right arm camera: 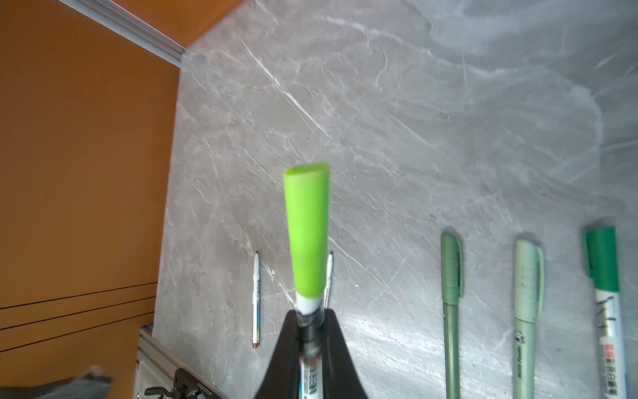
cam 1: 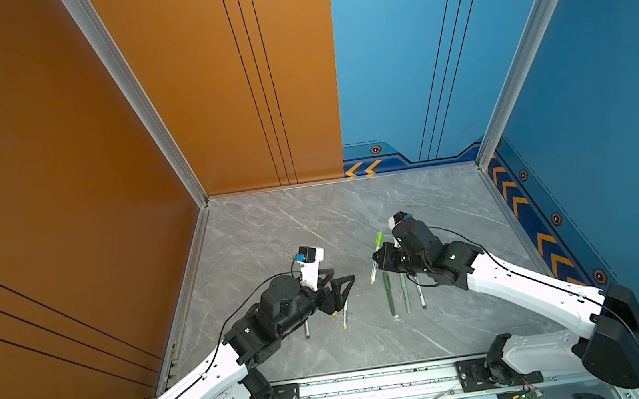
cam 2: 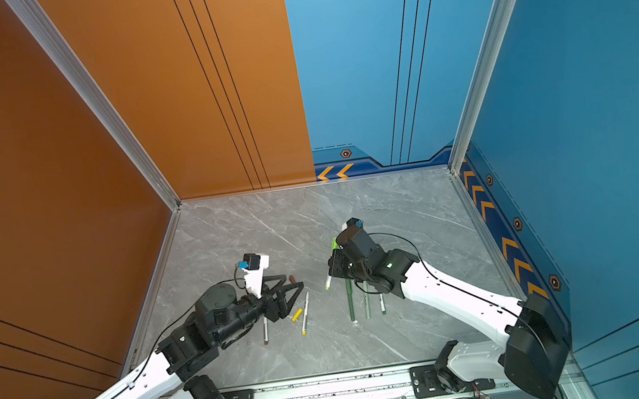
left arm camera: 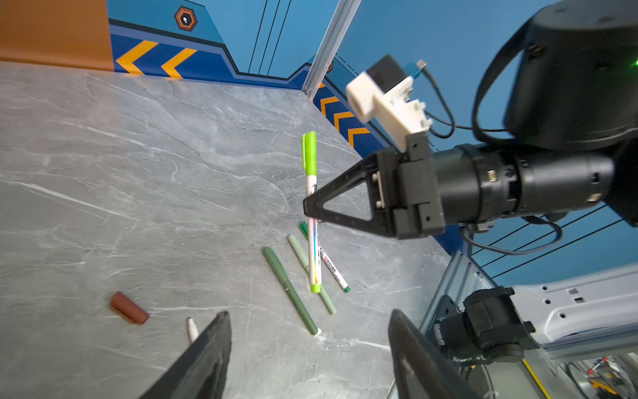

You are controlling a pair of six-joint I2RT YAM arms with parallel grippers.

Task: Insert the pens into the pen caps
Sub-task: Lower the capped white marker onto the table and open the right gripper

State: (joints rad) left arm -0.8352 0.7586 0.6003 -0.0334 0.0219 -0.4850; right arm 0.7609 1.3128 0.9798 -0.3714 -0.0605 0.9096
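As we judge it, right hand (left arm camera: 312, 210): clamped on slim white pen with lime plastic cap (right arm camera: 306, 235), above grey marble counter (cam 1: 272, 236).
Left hand (cam 1: 343, 273): open, empty.
Capped: three green plastic pens (cam 1: 405, 294), lying on counter.
Left for us: stubby brown plastic cap (left arm camera: 129, 307), stubby yellow plastic cap (cam 2: 297, 315), loose near bare brown-ended white pen (cam 2: 265, 331) and yellow-ended white pen (cam 2: 305, 313).

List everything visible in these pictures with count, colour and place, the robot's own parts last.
lime pen: one, white barrel, lime cap on, in the jaws of the right arm.
capped pens: three, side by side near the right arm: dark olive pen, pale sage pen, green-capped white pen.
uncapped pens: two, white, near the left arm: brown-ended pen, yellow-ended pen.
brown cap: one, loose by the left arm's jaws.
yellow cap: one, loose beside the yellow-ended pen.
table: one, grey marble.
walls: orange wall, blue wall.
left arm: one, white and black, jaws open, empty.
right arm: one, white and black, jaws shut on the lime pen.
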